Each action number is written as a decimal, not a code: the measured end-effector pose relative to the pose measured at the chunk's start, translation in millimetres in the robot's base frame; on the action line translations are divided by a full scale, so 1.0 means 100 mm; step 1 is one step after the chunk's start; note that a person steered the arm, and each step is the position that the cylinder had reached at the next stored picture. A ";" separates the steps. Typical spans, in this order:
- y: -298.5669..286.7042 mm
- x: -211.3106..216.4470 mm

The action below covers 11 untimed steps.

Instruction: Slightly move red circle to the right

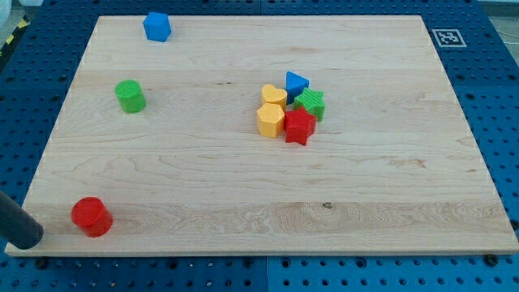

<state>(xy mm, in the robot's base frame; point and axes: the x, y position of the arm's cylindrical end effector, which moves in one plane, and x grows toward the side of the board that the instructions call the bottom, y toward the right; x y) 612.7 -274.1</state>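
The red circle (pixel 91 216) is a short red cylinder near the bottom left corner of the wooden board (pixel 259 195). My rod comes in from the view's left edge, and my tip (pixel 32 238) rests on the board just left of and slightly below the red circle, with a small gap between them.
A green cylinder (pixel 130 96) stands at the upper left and a blue cube near the top edge. A cluster sits near the middle: yellow hexagon (pixel 270 120), yellow heart-like block (pixel 273 95), blue triangle (pixel 296 83), green star (pixel 310 103), red star (pixel 299 126).
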 end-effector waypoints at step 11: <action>0.88 -0.02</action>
